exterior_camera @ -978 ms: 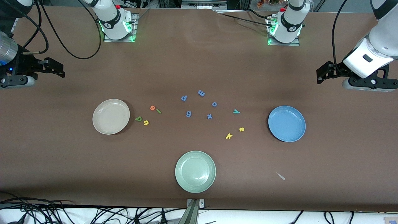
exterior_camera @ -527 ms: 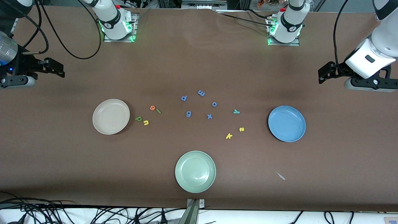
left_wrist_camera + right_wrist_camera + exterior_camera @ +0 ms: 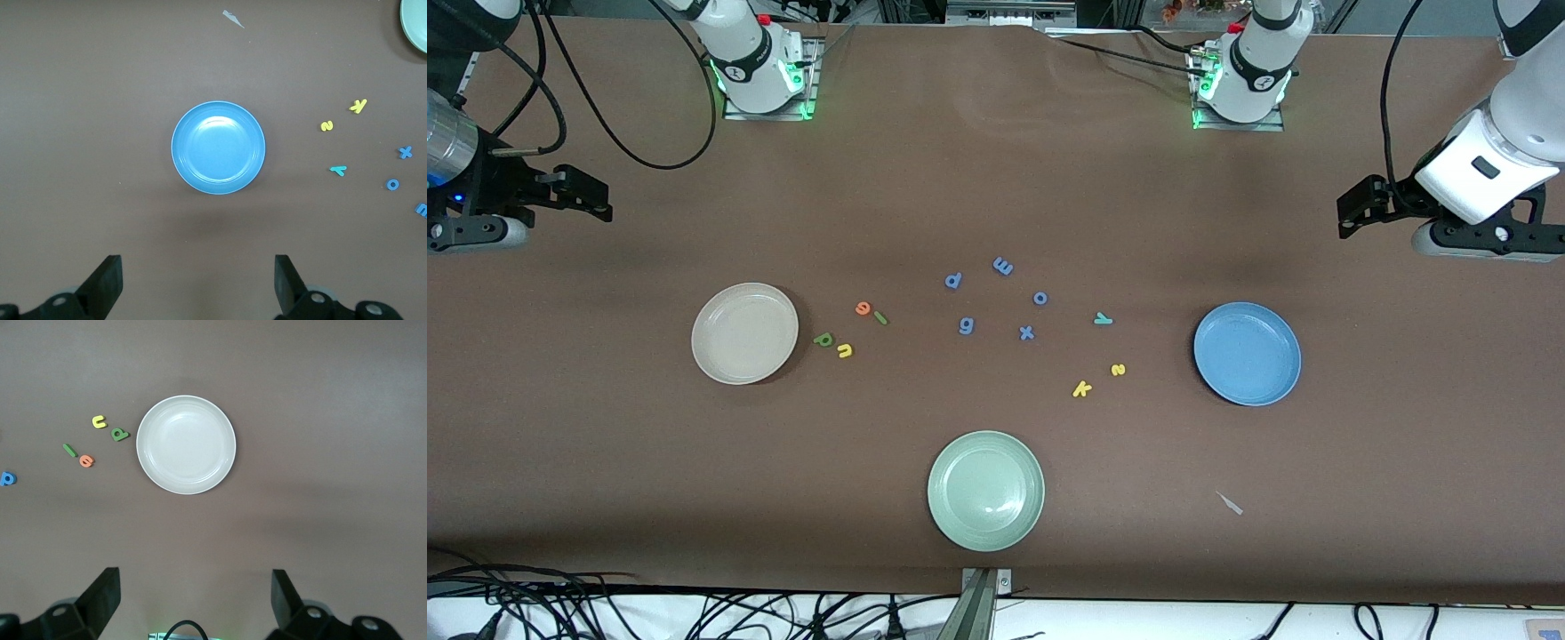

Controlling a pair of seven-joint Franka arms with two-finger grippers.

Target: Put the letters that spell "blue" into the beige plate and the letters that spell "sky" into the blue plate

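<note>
Covering the table [image 3: 996, 178], brown cloth, cables [image 3: 694, 613] along edge

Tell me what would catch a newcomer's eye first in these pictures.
Three plates ring a scatter of small foam letters: the beige plate toward the right arm's end, the blue plate toward the left arm's end, a pale green plate nearest the front camera. All three lie empty, with periwinkle letters in the middle.

A brown table [image 3: 996, 178] is seen bearing a beige plate [image 3: 744, 333], a blue plate [image 3: 1247, 354], a pale green plate [image 3: 985, 491], scattered foam letters [image 3: 967, 325] and a small grey scrap [image 3: 1231, 503].
</note>
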